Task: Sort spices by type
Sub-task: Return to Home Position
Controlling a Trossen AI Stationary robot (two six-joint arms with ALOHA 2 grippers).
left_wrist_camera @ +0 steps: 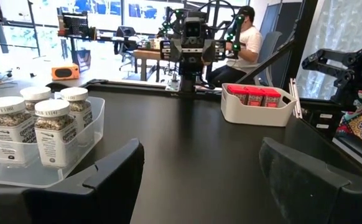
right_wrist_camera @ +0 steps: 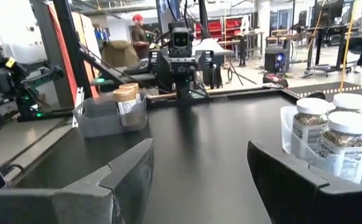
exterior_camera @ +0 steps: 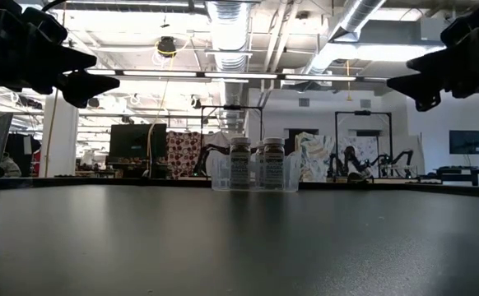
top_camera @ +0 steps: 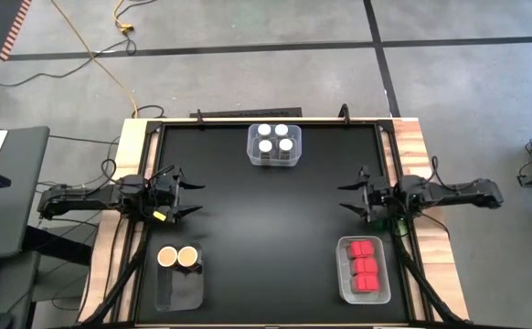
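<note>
Both arms are drawn back at the table's sides, level above the top. My left gripper (top_camera: 197,198) (left_wrist_camera: 199,186) stands open at the left edge, my right gripper (top_camera: 342,198) (right_wrist_camera: 199,180) open at the right edge; neither has anything between its fingers. Several white-lidded spice jars (top_camera: 274,139) (left_wrist_camera: 38,127) (right_wrist_camera: 333,130) stand upright in a clear bin (top_camera: 274,160) at the far middle. Two tan-lidded jars (top_camera: 178,258) (right_wrist_camera: 126,99) stand in a bin (top_camera: 180,288) at the near left. Three red boxes (top_camera: 366,265) (left_wrist_camera: 255,96) show in a bin (top_camera: 346,274) at the near right.
The black tabletop (top_camera: 266,238) lies bare between the three bins. Wooden rails (top_camera: 421,164) run along its left and right sides. People sit and stand in the room beyond the table (left_wrist_camera: 246,37) (right_wrist_camera: 139,34).
</note>
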